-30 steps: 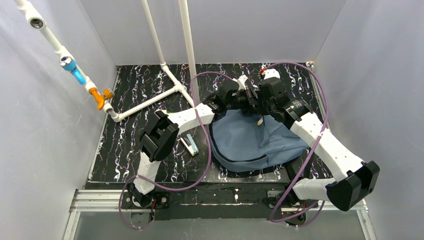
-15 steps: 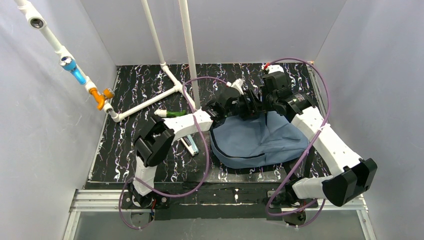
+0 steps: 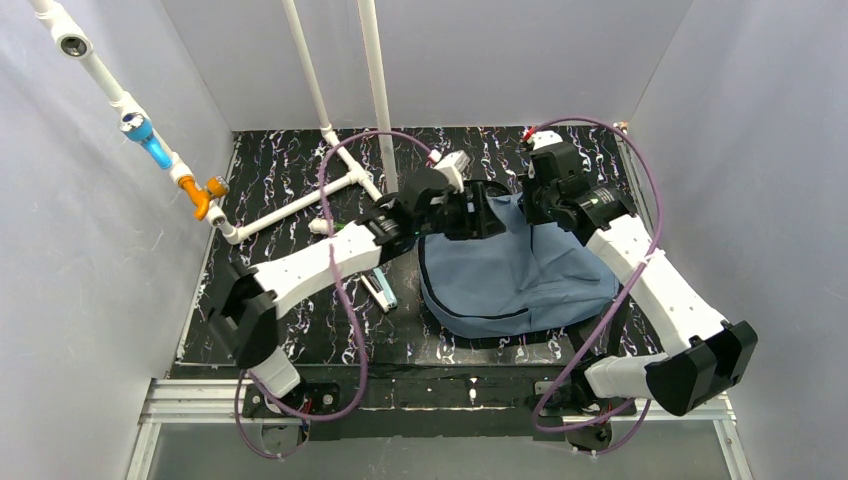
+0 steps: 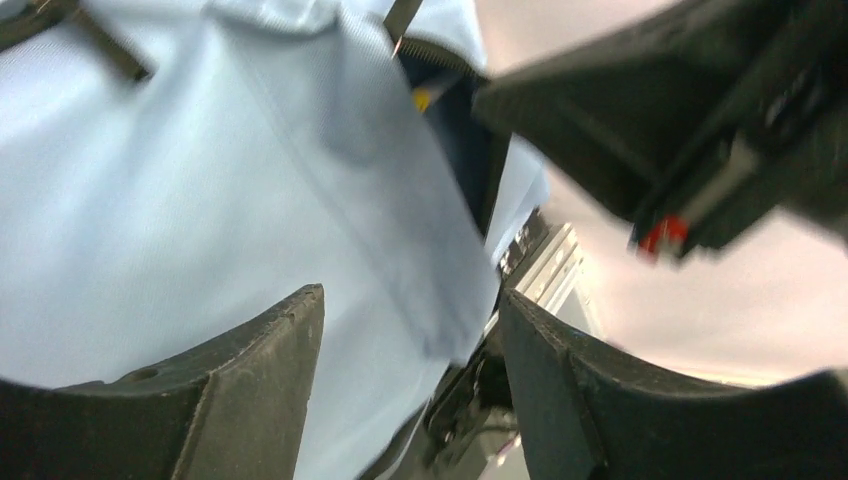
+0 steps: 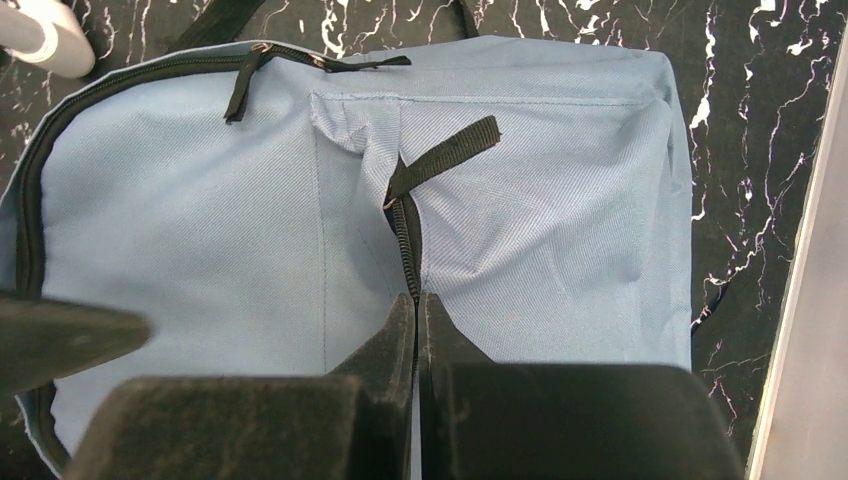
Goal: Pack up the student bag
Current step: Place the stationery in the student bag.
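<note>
The slate-blue student bag (image 3: 510,280) lies on the dark marbled table, its far edge raised. My right gripper (image 3: 528,203) is shut on that edge. In the right wrist view its fingertips (image 5: 417,300) pinch the fabric right at a dark zipper line (image 5: 404,235), below a black pull strap (image 5: 445,155). My left gripper (image 3: 486,214) hovers just left of it at the bag's far edge. In the left wrist view it (image 4: 410,330) stands open, with the bag's pale blue cloth (image 4: 200,200) hanging beyond the fingers and nothing gripped.
A white pipe frame (image 3: 300,205) crosses the back left of the table, and its uprights rise near the left arm. A small blue-and-white object (image 3: 380,290) lies left of the bag. Grey walls close in on three sides.
My left gripper has opened and let go of the bag's edge, and the left arm has moved left and slightly higher. The right gripper still holds the bag's far edge.
</note>
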You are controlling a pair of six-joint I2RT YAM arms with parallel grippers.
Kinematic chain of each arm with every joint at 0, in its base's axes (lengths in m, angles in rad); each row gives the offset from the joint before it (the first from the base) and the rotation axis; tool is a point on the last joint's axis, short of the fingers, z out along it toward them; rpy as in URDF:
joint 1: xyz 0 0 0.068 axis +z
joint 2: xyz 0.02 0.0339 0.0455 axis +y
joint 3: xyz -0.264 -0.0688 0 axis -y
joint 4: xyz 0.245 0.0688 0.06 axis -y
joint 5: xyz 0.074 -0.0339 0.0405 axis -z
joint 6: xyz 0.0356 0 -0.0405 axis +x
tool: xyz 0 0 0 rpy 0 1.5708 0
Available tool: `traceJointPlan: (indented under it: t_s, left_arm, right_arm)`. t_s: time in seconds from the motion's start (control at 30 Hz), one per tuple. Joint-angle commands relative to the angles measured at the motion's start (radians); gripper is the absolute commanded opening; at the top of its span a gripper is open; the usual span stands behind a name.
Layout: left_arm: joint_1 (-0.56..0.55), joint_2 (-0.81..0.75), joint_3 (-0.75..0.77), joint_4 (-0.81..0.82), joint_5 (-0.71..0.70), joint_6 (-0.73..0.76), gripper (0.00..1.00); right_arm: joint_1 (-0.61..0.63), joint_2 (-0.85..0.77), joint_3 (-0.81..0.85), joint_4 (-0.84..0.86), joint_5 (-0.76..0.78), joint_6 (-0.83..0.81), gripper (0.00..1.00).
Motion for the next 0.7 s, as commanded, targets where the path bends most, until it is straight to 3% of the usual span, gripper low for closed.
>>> traceJointPlan:
  t_s: [0.0,0.13,0.3,0.37,0.47,0.57,0.67]
  left_arm:
    - [0.004,-0.267,-0.138,-0.177,-0.107,0.153,0.67]
    - [0.015,-0.474,-0.306,-0.363,-0.269,0.166,0.77]
    - [0.036,-0.705,-0.521,-0.572,-0.480,0.003,0.88]
    - [0.044,-0.761,-0.560,-0.590,-0.453,-0.020,0.89]
    - [0.043,-0.821,-0.616,-0.409,-0.237,0.008,0.84]
    - [0.021,-0.817,-0.714,0.057,-0.022,-0.072,0.78]
    - [-0.077,-0.679,-0.650,0.212,-0.071,-0.021,0.78]
  right_arm:
    - [-0.004,-0.084,0.039,0.055,-0.078,-0.047,0.01]
    - [-0.004,-0.088,0.003,0.080,-0.108,-0.046,0.01]
    - [-0.004,-0.083,-0.005,0.091,-0.159,-0.032,0.01]
    - [-0.004,-0.080,-0.003,0.083,-0.177,-0.030,0.01]
    - [-0.004,-0.081,-0.001,0.052,-0.157,-0.050,0.01]
    - [-0.004,-0.063,0.038,-0.003,-0.230,-0.079,0.01]
    - [-0.004,-0.038,0.110,-0.080,-0.368,-0.067,0.01]
